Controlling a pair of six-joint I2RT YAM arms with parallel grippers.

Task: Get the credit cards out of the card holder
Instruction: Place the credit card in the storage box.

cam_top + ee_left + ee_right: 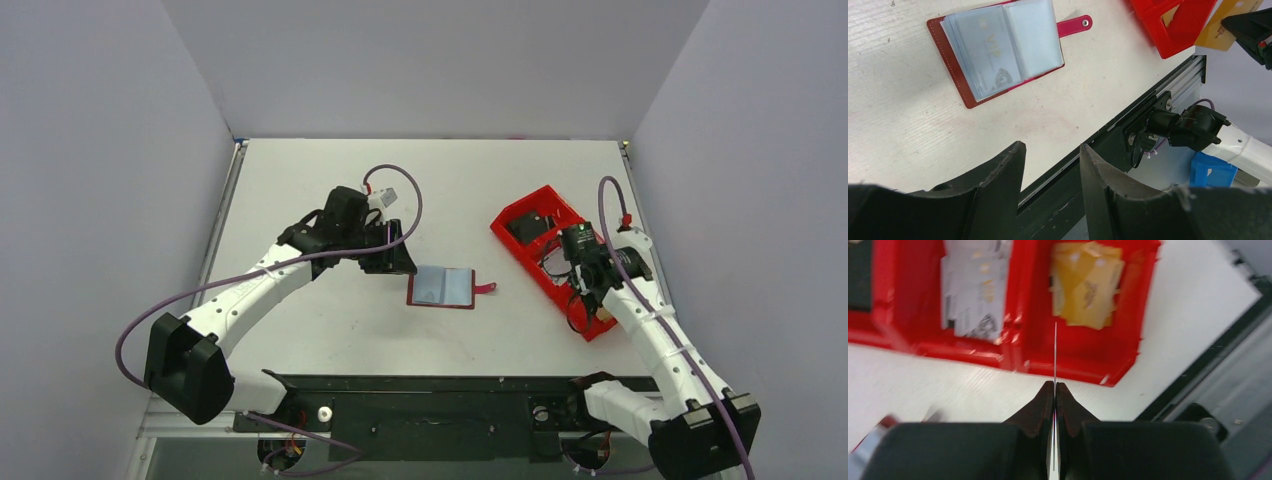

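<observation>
Extraction looks half done: well right of the card holder [441, 287], our right gripper [1055, 386] pinches a thin card [1055, 355] above the red tray [1088, 362]; just left of the holder, our left gripper [1051, 147] gapes empty. Next, we reckon, the right one must lower its card into the tray.

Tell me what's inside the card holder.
The holder lies open. Through its clear sleeves a pale card marked VIP shows; the page by the strap looks empty. Sleeves stacked underneath are covered, so further cards cannot be ruled out.
</observation>
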